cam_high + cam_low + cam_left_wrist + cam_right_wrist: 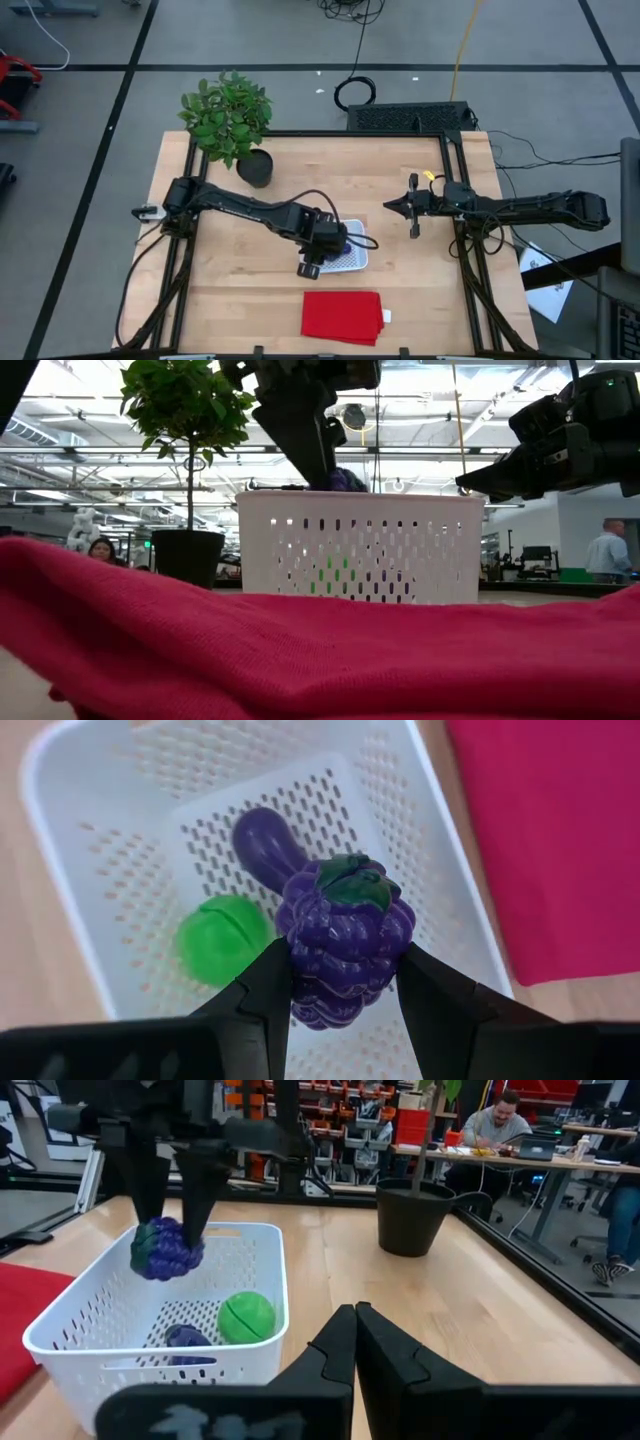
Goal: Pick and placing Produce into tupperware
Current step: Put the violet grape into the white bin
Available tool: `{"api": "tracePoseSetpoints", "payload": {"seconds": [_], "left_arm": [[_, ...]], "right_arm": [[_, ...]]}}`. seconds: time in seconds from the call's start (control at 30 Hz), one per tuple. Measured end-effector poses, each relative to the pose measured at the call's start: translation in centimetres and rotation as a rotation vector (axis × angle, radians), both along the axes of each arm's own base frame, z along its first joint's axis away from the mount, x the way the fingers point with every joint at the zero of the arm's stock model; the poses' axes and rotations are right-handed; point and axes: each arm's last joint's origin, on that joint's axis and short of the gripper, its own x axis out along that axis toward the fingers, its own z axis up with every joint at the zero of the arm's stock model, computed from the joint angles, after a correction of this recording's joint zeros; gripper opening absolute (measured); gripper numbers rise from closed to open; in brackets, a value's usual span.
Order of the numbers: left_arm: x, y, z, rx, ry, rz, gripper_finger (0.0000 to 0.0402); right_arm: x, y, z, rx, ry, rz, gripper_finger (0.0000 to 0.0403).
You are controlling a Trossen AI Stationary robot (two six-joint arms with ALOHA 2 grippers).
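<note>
Grapes in left gripper, stem end seemingly up, over tupperware.

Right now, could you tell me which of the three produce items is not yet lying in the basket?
The grapes: the left end effector holds them above the basket, while eggplant and green ball lie inside.

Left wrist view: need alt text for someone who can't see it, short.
The left gripper holds a purple toy grape bunch between its two dark fingers, above a white perforated container. Inside the container lie a round green toy and an elongated dark purple toy. A red cloth lies beside the container on the wooden table.
</note>
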Motion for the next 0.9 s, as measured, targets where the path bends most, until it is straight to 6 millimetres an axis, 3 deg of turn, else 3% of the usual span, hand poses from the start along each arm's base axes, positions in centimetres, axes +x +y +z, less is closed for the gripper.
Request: {"api": "tracePoseSetpoints", "payload": {"seconds": [0.53,0.9], "left_arm": [[0.0,-0.7,-0.6,-0.008,0.023,0.022,0.0143],[0.2,0.2,-1.4,-0.105,0.085,0.096,0.0143]], "right_arm": [[0.0,0.0,0.0,0.002,0.003,0.0,0.0],[0.0,0.0,0.0,0.002,0.003,0.0,0.0]]}}
